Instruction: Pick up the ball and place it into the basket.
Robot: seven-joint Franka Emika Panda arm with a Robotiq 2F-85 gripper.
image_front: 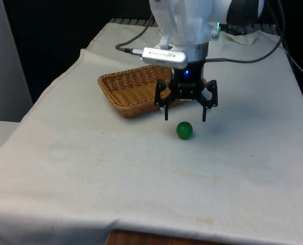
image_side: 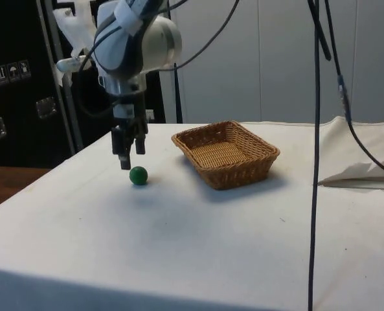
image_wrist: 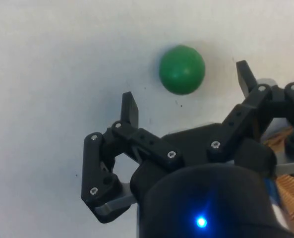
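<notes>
The ball [image_front: 184, 130] is small, round and plain green, with a smooth matte skin and no markings to be seen; it rests on the white cloth of the surface [image_front: 141, 173], near the middle, with nothing touching it. In the side view the ball [image_side: 138, 175] sits well apart from the basket [image_side: 225, 153], with bare cloth between them. The basket [image_front: 133, 89] is a shallow rectangular tray of light brown wicker with a woven rim, lying flat on the cloth and holding nothing. The white arm [image_front: 184, 23] comes down from above with its last links nearly vertical, so that the black pincer [image_front: 186, 118] points straight down at the cloth. Its two fingers are spread wide with nothing between them, and their tips hang a little above the cloth. In the front view the ball lies just below the gap between the fingertips, nearer the camera than the pincer, and the pincer stands in front of the basket's near corner. In the side view the pincer [image_side: 129, 160] hangs just beside and above the ball, clear of it. From the wrist, the pincer [image_wrist: 186, 101] shows both fingers [image_wrist: 130, 109] splayed, with the ball [image_wrist: 182, 69] beyond the tips and about midway between the two fingers, not touching either. Dark cables [image_side: 317, 129] hang down in front of the side view.
</notes>
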